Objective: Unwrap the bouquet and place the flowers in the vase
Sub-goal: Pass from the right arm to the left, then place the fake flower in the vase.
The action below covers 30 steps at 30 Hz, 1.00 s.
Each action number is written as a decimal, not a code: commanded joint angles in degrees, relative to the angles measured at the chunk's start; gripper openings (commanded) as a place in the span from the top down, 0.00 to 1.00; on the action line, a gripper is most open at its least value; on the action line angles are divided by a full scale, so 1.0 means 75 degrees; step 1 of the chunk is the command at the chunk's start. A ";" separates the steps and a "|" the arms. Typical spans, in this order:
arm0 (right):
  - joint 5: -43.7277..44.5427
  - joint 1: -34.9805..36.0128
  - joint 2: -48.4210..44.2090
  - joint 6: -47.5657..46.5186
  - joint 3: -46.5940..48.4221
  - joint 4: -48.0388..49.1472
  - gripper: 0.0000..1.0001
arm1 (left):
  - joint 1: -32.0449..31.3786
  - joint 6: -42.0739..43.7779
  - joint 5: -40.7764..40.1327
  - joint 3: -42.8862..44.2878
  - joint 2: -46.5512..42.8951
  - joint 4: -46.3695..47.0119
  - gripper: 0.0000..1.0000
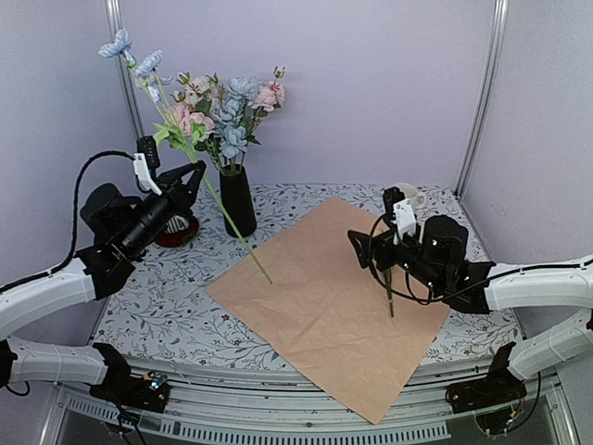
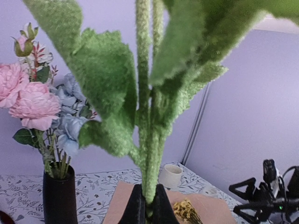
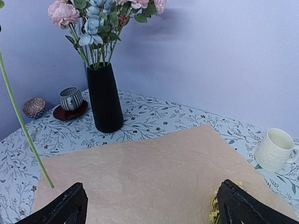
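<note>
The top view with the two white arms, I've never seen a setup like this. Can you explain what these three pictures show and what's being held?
Those are two robot arms bolted at the table's near edge, filmed from above and behind. The other two pictures come from a small camera on each wrist, looking past that arm's own claw. The left claw is shut on a long-stemmed blue flower, held tilted beside the black vase, which already holds pink and blue blooms. The right claw is open and empty above the unwrapped tan paper. A yellow sprig lies on the paper. A cream mug and a striped cup stand on the patterned table.
</note>
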 commanded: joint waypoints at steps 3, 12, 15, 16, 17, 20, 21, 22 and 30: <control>0.0736 -0.0022 0.0849 0.0042 -0.0868 0.1236 0.01 | 0.0460 0.0017 -0.0485 0.0726 0.0260 -0.0667 1.00; 0.0920 -0.0025 0.1114 -0.0023 -0.0910 0.1345 0.01 | 0.0985 0.0815 -0.0816 0.1973 0.0912 -0.0343 1.00; 0.0982 -0.0019 0.1176 -0.0155 -0.0940 0.1452 0.01 | 0.1071 0.1265 -0.0835 0.2408 0.1187 -0.0070 1.00; 0.0969 -0.0024 0.1191 -0.0189 -0.0944 0.1465 0.01 | 0.1081 0.1536 -0.0858 0.2571 0.1282 -0.0003 1.00; 0.0955 -0.0015 0.1208 -0.0203 -0.0943 0.1480 0.01 | 0.1090 0.1735 -0.0895 0.2760 0.1379 0.0029 1.00; 0.0938 -0.0018 0.1239 -0.0211 -0.0938 0.1517 0.01 | 0.1108 0.2307 -0.1056 0.3420 0.1795 0.0001 1.00; 0.0897 -0.0021 0.1258 -0.0205 -0.0926 0.1518 0.01 | 0.1117 0.2445 -0.1091 0.3573 0.1916 0.0002 1.00; 0.0849 -0.0016 0.1261 -0.0209 -0.0925 0.1518 0.01 | 0.1119 0.2599 -0.1105 0.3708 0.2032 0.0047 1.00; 0.0741 -0.0015 0.1362 -0.0497 -0.0856 0.1524 0.01 | 0.1120 0.3325 -0.1232 0.4308 0.2536 0.0342 1.00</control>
